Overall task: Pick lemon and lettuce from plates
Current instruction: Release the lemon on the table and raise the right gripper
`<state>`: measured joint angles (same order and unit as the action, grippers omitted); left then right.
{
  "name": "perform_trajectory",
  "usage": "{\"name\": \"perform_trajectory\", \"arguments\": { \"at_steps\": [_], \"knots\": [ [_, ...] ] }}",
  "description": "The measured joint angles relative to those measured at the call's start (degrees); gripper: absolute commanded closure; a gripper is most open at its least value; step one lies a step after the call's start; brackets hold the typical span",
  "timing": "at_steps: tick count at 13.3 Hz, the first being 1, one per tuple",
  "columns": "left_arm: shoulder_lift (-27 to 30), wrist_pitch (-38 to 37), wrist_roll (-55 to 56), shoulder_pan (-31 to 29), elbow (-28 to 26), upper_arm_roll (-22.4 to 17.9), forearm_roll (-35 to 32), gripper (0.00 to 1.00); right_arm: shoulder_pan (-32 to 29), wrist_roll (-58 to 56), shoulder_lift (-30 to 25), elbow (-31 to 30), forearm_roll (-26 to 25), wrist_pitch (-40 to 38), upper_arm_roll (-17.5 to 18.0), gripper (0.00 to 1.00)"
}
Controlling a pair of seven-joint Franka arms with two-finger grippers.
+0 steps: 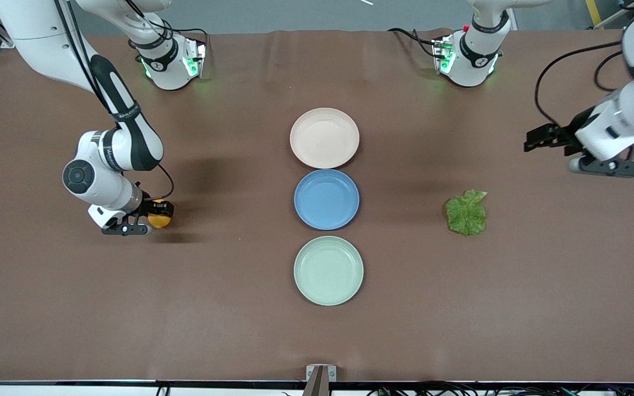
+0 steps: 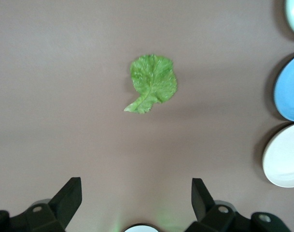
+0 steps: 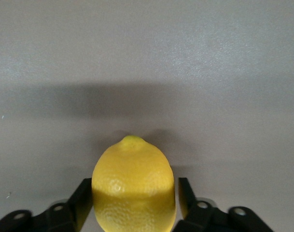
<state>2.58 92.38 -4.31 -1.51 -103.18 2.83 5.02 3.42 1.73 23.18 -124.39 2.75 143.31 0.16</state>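
Note:
The lemon (image 1: 159, 220) sits on the brown table toward the right arm's end, off the plates. My right gripper (image 1: 156, 219) is low around it, open, one finger on each side, with a thin gap at one finger; the right wrist view shows the lemon (image 3: 133, 186) between the fingers (image 3: 84, 198). The lettuce (image 1: 466, 213) lies flat on the table toward the left arm's end. My left gripper (image 1: 534, 140) is open and empty, up over the table; the lettuce (image 2: 152, 82) shows well ahead of its fingers (image 2: 69, 195). The beige-pink plate (image 1: 324, 137) and the mint plate (image 1: 328, 270) are empty.
A blue plate (image 1: 326, 199) sits between the two pale plates in a row down the table's middle, also empty. The three plates' edges show in the left wrist view, the blue one (image 2: 289, 89) among them. The arms' bases stand farthest from the front camera.

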Motion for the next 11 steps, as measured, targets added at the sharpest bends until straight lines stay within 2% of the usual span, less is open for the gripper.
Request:
{"name": "perform_trajectory", "arguments": {
  "at_steps": [2, 5, 8, 11],
  "knots": [
    [-0.05, -2.44, 0.1, -0.75, 5.11, -0.05, -0.16, 0.0, -0.01, -0.03, -0.25, 4.14, 0.0, -7.16, -0.01, 0.0],
    [-0.12, -4.19, 0.09, -2.39, 9.64, -0.17, -0.18, 0.0, -0.81, -0.08, -3.04, 17.03, -0.04, -26.36, -0.21, 0.0],
    [-0.13, -4.71, 0.08, -2.9, 11.89, -0.01, -0.18, 0.0, -1.8, -0.34, -8.16, 25.92, -1.27, -40.76, -0.54, 0.0],
    [-0.45, -4.71, 0.09, -2.62, 12.5, 0.2, -0.18, 0.0, -1.91, -0.35, -11.23, 33.1, -3.75, -51.64, -0.73, 0.0]
  ]
}}
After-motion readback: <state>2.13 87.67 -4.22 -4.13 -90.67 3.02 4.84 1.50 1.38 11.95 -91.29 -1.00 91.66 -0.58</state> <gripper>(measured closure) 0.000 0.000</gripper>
